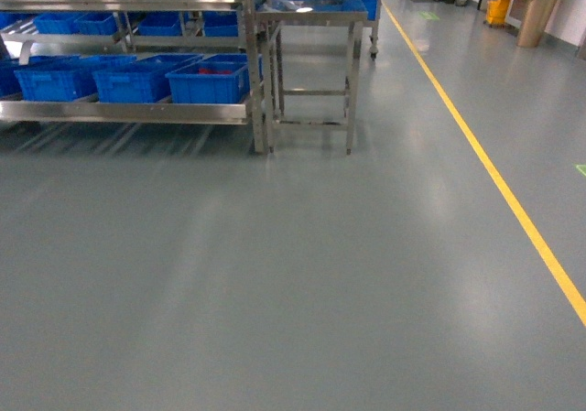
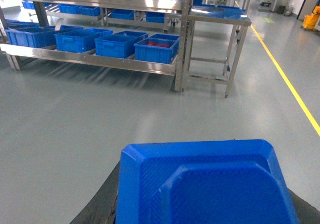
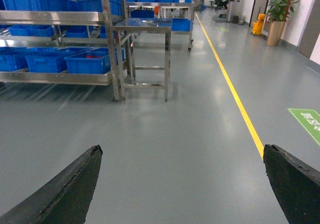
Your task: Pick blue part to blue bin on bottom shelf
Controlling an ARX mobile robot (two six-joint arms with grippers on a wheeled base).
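Two tools to report. The left tool looks clamped on the blue part, which fills the bottom of the left wrist view with a dark finger showing under its left edge. The right tool is spread wide with nothing between its fingers.

As I read it, the step in hand is the carry and approach. The bottom shelf lies well ahead of the left tool and off to its left, across bare floor. A row of blue bins sits on it. The one nearest the steel desk already holds something red, and I cannot tell which bin is the target.

To do this well, I would drive the base in square to the front rail and keep the part low and level. I would line it up over an open bin before opening the left tool. The upper rack level hangs above the bins, so the entry wants to be shallow, and the rack post and desk legs need a clear berth on the tool's right.

The part is a saturated blue moulded plastic piece. It has chamfered corners, a raised central panel and a fine dotted texture between the edges. It looks rigid and light, and is broad against the tool, so a tilt could catch it on a bin rim.
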